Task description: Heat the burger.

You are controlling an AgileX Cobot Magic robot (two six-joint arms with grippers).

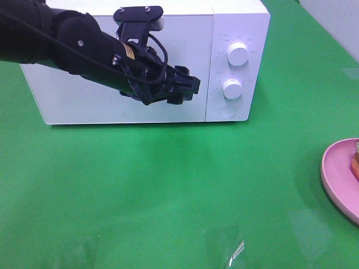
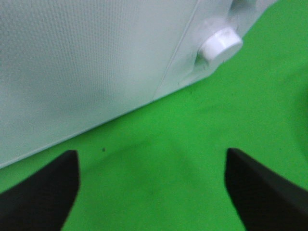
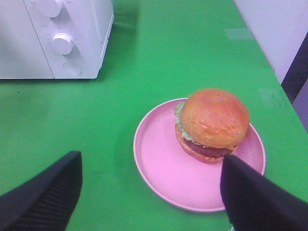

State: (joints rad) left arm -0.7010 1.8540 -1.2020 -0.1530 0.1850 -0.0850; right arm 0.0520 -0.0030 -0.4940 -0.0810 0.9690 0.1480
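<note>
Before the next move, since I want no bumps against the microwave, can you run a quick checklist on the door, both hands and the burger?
1. Microwave door closed: ok, it sits flush, so it has to be opened before anything goes in.
2. Left hand open: ok, the fingers stand wide apart in its wrist view, with nothing between them.
3. Left hand touching the microwave: cannot tell; it is in front of the door, near the control panel.
4. Right hand open and empty: ok, it hovers above the pink plate.
5. Burger upright on the plate: ok, bun on top, not yet gripped.
</note>
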